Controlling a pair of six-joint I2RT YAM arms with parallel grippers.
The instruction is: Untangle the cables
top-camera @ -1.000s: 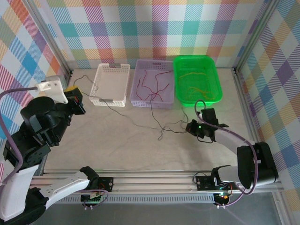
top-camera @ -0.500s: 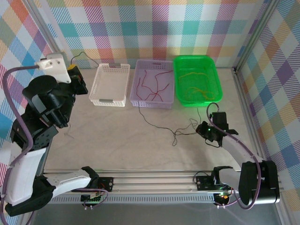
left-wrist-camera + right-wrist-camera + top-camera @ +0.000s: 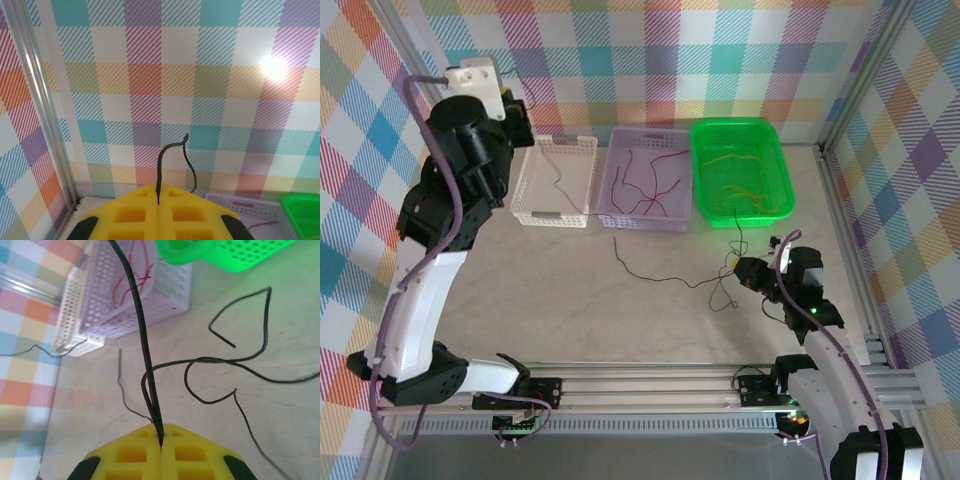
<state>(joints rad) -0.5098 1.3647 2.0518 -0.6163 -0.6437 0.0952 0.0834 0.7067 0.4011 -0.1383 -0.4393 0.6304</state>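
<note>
The left arm stands tall over the far left corner of the pale beige table (image 3: 570, 300). The left gripper (image 3: 158, 189) has its yellow fingers pressed together on a thin black wire (image 3: 159, 170). In the wrist view the strand rises out of the seam, arches over and drops away behind the fingers. From above it seems to trail down toward the white perforated plastic basket (image 3: 552, 215), where a fine dark line shows (too thin for me to say whether it touches the bottom).

Three baskets stand side by side along the far edge. The white one is on the left, a lavender perforated basket (image 3: 645, 220) is in the middle, and a bright green plastic basket (image 3: 735, 125) is on the right. Dark red wires (image 3: 645, 180) lie loose in the lavender one, and yellow wires (image 3: 735, 185) curl in the green one.

The right gripper (image 3: 161, 432) sits low over the table toward its right edge, in front of the green basket. Its yellow jaws are closed, pinching a second black wire (image 3: 145, 350) right at the seam. From there one length runs off toward the baskets. More black strands loop and cross on the tabletop just ahead of the fingers, with one free end kinked near the green basket. In the overhead view a long black run snakes leftward across the middle of the table and ends in front of the lavender basket. I cannot tell whether the two arms hold the same wire.
</note>
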